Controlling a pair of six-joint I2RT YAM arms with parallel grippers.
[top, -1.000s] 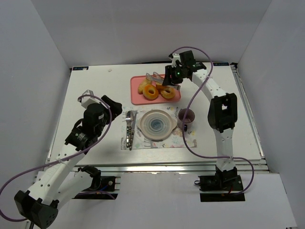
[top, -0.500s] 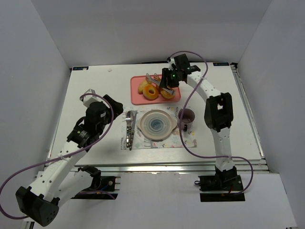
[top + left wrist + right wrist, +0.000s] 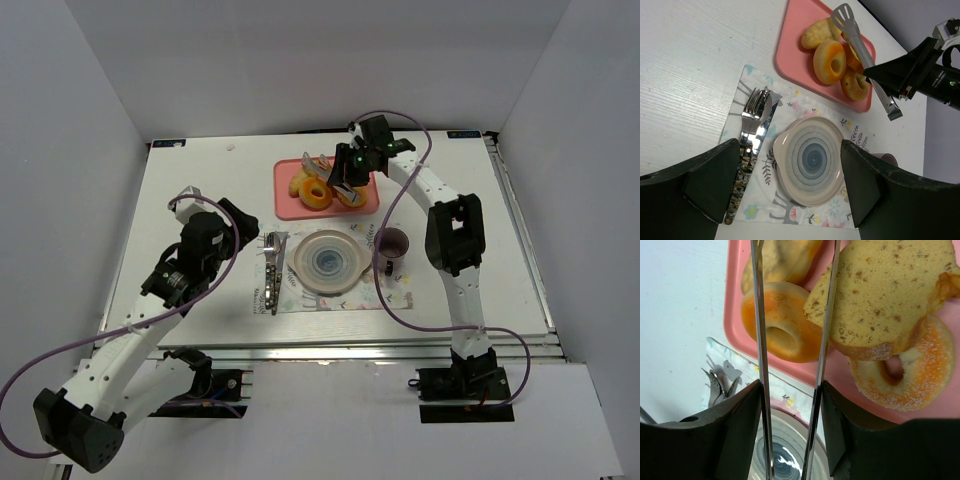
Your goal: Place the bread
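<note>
Pinching the metal tongs (image 3: 863,56), the right gripper (image 3: 345,172) hung over the pink tray (image 3: 790,57). The bread (image 3: 816,34) lay at the tray's far end, beside a donut (image 3: 830,61). The left gripper (image 3: 790,192) was spread wide, holding nothing.

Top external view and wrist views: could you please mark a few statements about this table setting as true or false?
1. The right hand holds metal tongs over the pink tray. True.
2. The bread roll lies on the plate. False: it lies on the tray.
3. Two ring donuts lie on the tray. True.
4. The cup stands left of the plate. False: it stands to the right, and the fork lies to the left.
5. The left hand grips the fork. False: it is open and holds nothing.
</note>
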